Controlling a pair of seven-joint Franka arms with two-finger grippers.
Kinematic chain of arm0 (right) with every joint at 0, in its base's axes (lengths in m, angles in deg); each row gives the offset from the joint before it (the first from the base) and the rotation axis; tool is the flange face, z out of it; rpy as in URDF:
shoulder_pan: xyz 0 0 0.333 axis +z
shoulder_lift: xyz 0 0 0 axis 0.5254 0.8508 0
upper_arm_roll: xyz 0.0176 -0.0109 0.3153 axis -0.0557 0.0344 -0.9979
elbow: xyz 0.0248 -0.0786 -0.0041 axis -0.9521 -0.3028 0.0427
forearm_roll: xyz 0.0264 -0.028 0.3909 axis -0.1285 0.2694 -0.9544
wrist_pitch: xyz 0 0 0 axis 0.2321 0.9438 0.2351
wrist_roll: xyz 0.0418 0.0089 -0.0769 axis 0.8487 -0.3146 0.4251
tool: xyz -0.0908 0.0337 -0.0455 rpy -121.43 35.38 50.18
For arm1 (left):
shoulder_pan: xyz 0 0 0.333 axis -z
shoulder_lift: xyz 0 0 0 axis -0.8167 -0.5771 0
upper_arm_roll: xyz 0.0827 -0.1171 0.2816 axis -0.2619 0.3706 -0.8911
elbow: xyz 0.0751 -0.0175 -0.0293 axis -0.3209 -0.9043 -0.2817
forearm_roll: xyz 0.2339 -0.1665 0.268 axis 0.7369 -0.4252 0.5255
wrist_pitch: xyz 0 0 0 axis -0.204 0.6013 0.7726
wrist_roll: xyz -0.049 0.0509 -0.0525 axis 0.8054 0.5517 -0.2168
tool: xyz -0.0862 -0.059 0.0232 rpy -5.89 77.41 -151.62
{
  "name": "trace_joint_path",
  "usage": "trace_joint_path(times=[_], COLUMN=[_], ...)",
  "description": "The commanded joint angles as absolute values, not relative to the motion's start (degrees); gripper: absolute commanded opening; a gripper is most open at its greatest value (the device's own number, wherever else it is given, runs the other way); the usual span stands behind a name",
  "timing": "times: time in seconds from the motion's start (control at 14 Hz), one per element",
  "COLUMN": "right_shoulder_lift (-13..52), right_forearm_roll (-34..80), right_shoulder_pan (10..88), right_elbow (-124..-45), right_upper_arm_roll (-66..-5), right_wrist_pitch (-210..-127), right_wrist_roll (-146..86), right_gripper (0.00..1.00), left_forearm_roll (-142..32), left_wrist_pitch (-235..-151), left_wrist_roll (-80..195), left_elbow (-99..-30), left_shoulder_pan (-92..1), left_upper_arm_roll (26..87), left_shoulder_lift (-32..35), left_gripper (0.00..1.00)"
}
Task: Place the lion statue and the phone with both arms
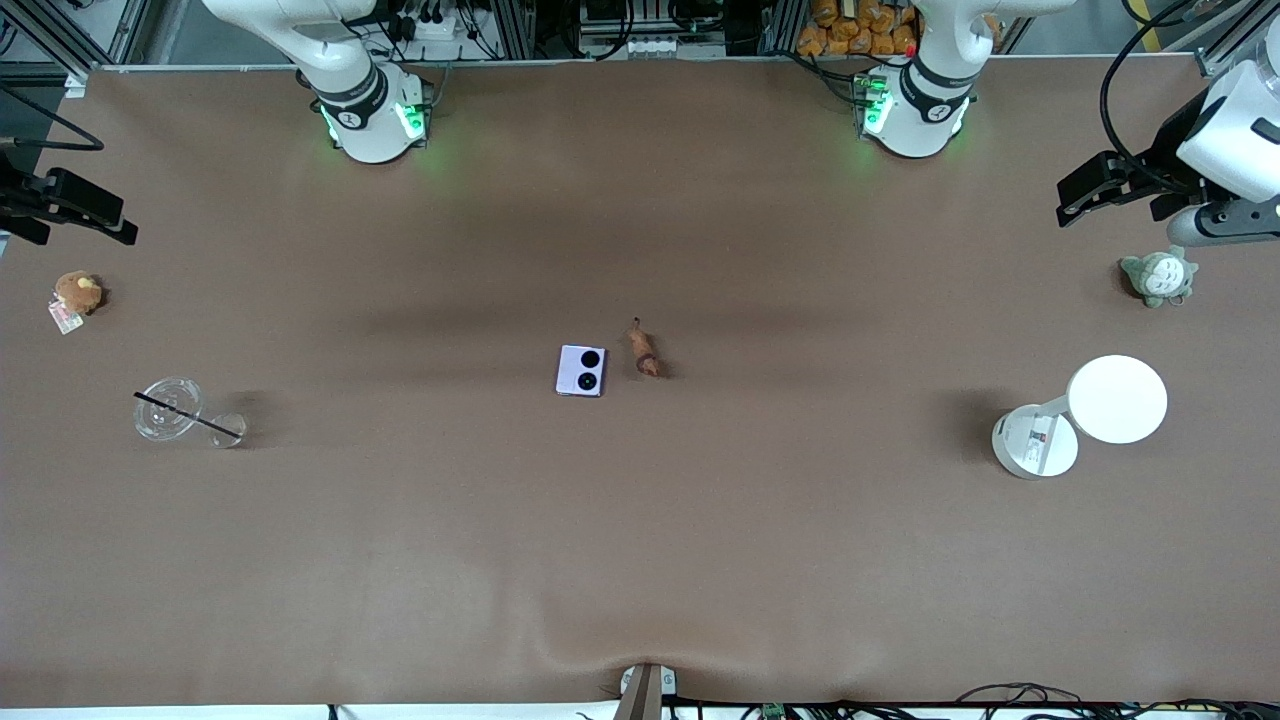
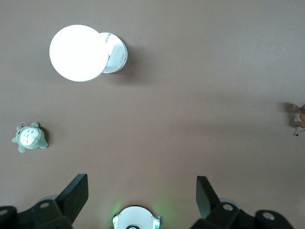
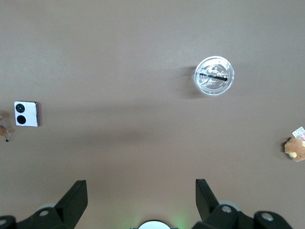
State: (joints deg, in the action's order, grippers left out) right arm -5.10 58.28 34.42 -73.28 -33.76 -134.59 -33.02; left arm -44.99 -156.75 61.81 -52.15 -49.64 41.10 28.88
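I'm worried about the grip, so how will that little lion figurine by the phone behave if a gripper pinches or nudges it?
The lion statue looks tiny and slender, so it is probably light and would likely skid or spin if nudged. It seems to be lying lengthwise on the table, offering little height to pinch. Its thin parts may be fragile.

open left pincer [image 2: 142, 198] over bare table [image 2: 190, 95]

Even overhead light, moderately bright; tabletop [image 1: 640, 540] matte, no glare. Soft dark shadow bands cross it midway. White lamp [image 2: 76, 53] blown out to featureless white in left wrist view. Green LED glow at both arm bases [image 1: 375, 120]. Front view sharp; both wrist views slightly soft.
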Motion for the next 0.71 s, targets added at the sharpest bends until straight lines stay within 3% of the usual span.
trace_joint_path(times=[0.0, 0.43, 0.64], right_shoulder_lift=[-5.69, -5.60, -5.51], right_forearm_roll=[58.37, 58.28, 58.37], right_shoulder_pan=[33.81, 33.89, 33.72], right_elbow=[-74.77, -74.60, -74.51], right_upper_arm_roll=[-33.60, -33.60, -33.60], right_wrist_pitch=[-135.43, -135.78, -135.96], right_wrist_roll=[-33.51, -33.33, -33.24], right_gripper=[1.00, 1.00, 1.00], left_forearm_roll=[-45.46, -45.72, -45.20], left_wrist_pitch=[-155.89, -155.89, -156.50], left_wrist_roll=[62.16, 66.46, 69.97], left_elbow=[-51.54, -51.97, -51.98], left_shoulder_pan=[-49.74, -49.30, -49.22], left_upper_arm_roll=[41.11, 41.46, 44.96], left_shoulder_lift=[28.57, 27.34, 24.80], left_gripper=[1.00, 1.00, 1.00])
